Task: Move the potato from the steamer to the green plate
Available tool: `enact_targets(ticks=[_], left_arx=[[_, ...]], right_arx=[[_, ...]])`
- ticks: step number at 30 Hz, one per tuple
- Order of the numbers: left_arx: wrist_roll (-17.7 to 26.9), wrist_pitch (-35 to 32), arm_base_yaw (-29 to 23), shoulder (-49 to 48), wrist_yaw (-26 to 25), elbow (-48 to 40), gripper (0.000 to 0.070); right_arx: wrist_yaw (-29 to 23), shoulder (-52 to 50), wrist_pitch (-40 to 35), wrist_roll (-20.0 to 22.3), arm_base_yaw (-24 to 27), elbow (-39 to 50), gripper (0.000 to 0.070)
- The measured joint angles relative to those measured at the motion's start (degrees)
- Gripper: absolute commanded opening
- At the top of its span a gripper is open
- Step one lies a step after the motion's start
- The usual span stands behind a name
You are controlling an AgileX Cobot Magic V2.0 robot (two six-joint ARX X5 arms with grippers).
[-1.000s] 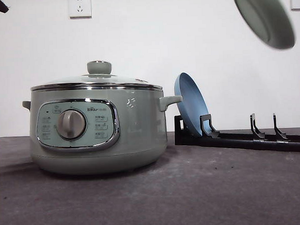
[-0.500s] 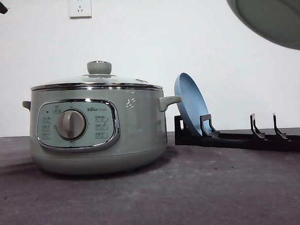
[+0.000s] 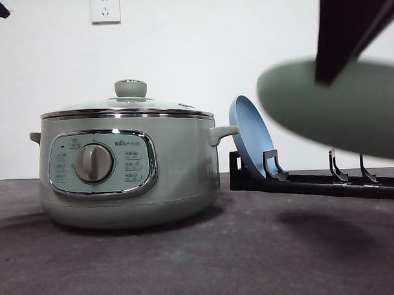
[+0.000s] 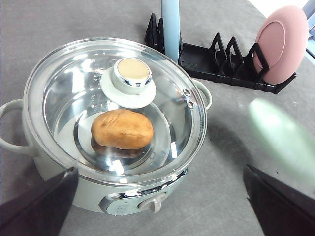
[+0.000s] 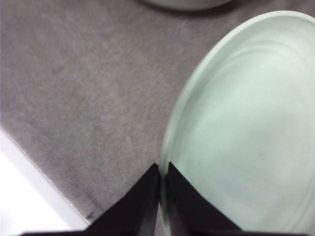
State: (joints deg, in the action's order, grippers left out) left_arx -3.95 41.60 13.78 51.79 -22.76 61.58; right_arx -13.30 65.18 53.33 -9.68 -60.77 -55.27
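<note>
My right gripper pinches the rim of the wide pale mint-green plate, not yet set down. Below my open left gripper, the oval orange-brown potato sits inside the lidded sage-green steamer; lid removal and transfer remain.

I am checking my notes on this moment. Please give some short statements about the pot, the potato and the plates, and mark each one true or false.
1. The lid is on the steamer. True.
2. The potato lies on the green plate. False: it is inside the steamer, under the glass lid.
3. The right gripper holds the green plate by its rim, above the table. True.
4. The blue plate lies flat on the table. False: it stands on edge in the black rack.
5. The left gripper holds the lid's knob. False: it is open, above the steamer.
</note>
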Motion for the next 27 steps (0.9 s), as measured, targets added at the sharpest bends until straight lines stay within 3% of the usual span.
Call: enact_targets(ticks=[8, 23, 25, 27], left_arx=[[0.0, 0.0, 0.0, 0.0, 0.0, 0.0, 0.0700], [0.0, 0.0, 0.0, 0.0, 0.0, 0.0, 0.0700], [0.0, 0.0, 0.0, 0.0, 0.0, 0.0, 0.0700], [0.0, 0.0, 0.0, 0.0, 0.0, 0.0, 0.0700]], right_arx=[[-4.8, 10.1, -2.3, -2.6, -3.4, 1.4, 0.0004], [-5.4, 20.1, -10.4, -5.2, -3.3, 4.6, 0.0005], [-5.4, 20.0, -10.4, -5.5, -3.3, 4.6, 0.0026], [-5.6, 20.0, -10.3, -5.6, -3.3, 4.6, 0.0101]])
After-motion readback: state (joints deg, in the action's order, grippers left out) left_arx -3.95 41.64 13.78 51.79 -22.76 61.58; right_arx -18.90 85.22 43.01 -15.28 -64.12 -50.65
